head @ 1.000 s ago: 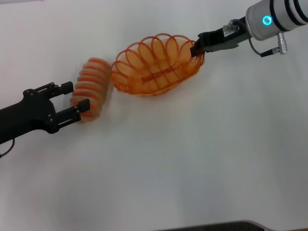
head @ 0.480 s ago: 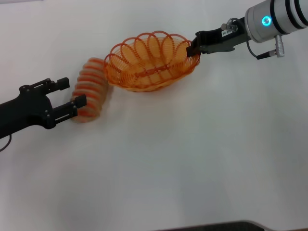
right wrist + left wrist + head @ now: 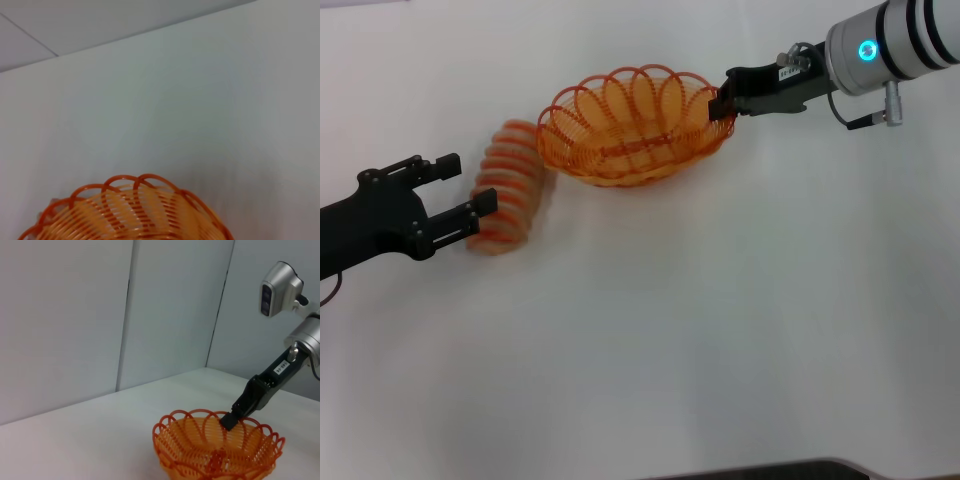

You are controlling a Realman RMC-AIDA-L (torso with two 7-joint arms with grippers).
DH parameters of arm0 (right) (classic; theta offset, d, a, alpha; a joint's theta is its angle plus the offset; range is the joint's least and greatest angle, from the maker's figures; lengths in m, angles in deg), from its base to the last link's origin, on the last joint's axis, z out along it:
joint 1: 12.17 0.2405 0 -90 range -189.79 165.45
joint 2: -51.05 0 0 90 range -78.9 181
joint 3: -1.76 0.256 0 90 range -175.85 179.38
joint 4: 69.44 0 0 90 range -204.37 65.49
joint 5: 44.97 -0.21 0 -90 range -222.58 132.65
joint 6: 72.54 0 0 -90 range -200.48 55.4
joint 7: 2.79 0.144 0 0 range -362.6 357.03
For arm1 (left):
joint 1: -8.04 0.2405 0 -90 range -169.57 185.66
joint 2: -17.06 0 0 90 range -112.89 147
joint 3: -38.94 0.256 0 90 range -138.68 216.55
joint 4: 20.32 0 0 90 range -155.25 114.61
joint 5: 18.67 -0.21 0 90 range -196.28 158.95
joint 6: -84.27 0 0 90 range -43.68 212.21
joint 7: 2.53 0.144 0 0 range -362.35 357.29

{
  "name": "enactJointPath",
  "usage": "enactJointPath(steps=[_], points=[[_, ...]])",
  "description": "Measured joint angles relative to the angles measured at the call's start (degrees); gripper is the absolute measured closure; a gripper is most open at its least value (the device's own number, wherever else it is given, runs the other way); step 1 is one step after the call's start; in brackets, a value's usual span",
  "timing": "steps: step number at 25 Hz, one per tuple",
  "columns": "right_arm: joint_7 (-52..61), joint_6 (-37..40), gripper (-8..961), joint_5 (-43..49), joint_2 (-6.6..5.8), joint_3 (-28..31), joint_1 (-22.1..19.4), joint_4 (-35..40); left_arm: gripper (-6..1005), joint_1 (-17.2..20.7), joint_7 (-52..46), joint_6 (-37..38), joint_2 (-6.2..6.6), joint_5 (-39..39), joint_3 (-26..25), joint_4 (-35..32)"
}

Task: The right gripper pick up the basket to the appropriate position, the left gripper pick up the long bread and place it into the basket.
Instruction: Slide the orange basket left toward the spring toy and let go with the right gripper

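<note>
Upper right of the head view, the right gripper (image 3: pixel 720 104) is clamped on the rim of the basket (image 3: pixel 635 125) at its right end, one finger inside the rim and one outside. The left wrist view shows the same grip: the black fingers of the right gripper (image 3: pixel 231 420) bite the scalloped edge of the basket (image 3: pixel 216 450) from above, which leaves the open bowl facing up and free to receive something. Holding by the far right end also keeps that arm clear of the side from which the bread would come. In the right wrist view only the basket's rim (image 3: pixel 125 181) shows, against the white table (image 3: pixel 200 100).

Left of centre in the head view, the bread (image 3: pixel 506 188) lies on the table (image 3: pixel 720 330) with its upper end just beside the basket's left edge; whether they touch is unclear. The left gripper (image 3: pixel 460 187) sits at the bread's left flank with its fingers spread apart, the lower one touching or nearly touching the loaf, the upper one clear of it. It holds nothing. Judging by this, the basket is being positioned, and the grasp on the bread is not yet made.
</note>
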Motion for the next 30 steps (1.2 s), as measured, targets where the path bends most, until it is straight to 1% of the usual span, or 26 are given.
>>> enactJointPath(steps=[7,13,30], points=[[0.10,-2.49,865,-1.73,0.16,-1.96,-0.30,-1.51,323,0.14,0.00,-0.01,-0.03,0.00,-0.05,-0.10],[0.17,-4.99,865,-5.15,0.21,-5.64,-1.03,-2.08,323,0.07,0.00,-0.01,-0.01,0.00,0.00,-0.13],[1.49,-7.32,866,-7.56,0.28,-10.78,-1.91,-2.16,324,0.03,0.44,-0.25,-0.01,-0.13,0.09,-0.19]])
